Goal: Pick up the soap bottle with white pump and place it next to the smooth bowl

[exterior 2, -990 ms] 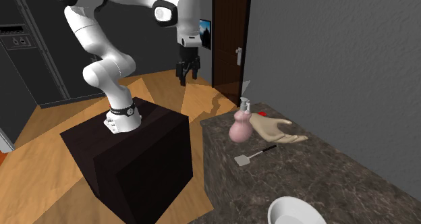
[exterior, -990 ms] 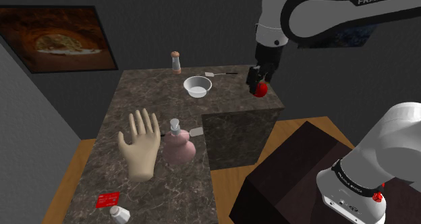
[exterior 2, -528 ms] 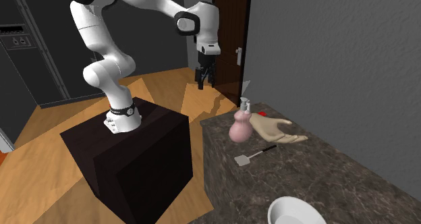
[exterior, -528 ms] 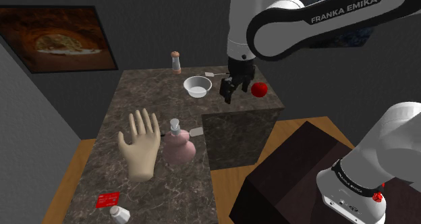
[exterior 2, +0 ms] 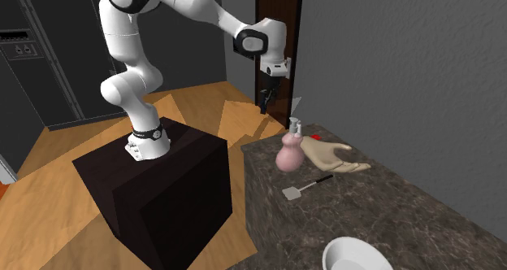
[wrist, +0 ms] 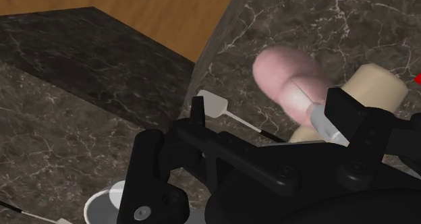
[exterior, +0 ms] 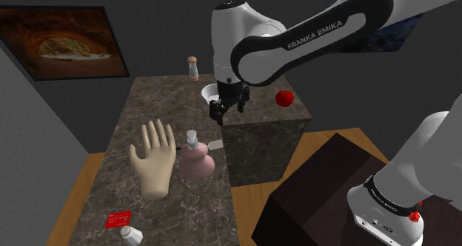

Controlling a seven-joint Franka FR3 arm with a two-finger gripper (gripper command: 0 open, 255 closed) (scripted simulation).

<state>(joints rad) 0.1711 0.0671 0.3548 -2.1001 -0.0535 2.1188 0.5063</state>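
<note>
A pink round-bellied soap bottle with a white pump stands upright on the dark marble counter, beside a beige hand model. The white smooth bowl sits farther back, partly hidden behind my arm. My black gripper hangs open in the air between bowl and bottle, holding nothing. In the second exterior view the gripper is above and behind the bottle, and the bowl is near the lower edge. In the wrist view the bottle lies ahead between the spread fingers.
A small spatula lies just beside the bottle. A red apple sits at the counter's far corner, a shaker at the back. A red card and a small white object lie near the front. The counter has a notched edge.
The arm has swung toward the shoulder view's left, from over the red apple to beside the bowl, and come nearer the bottle. The fingers have stayed open. Nothing on the counter moved.
</note>
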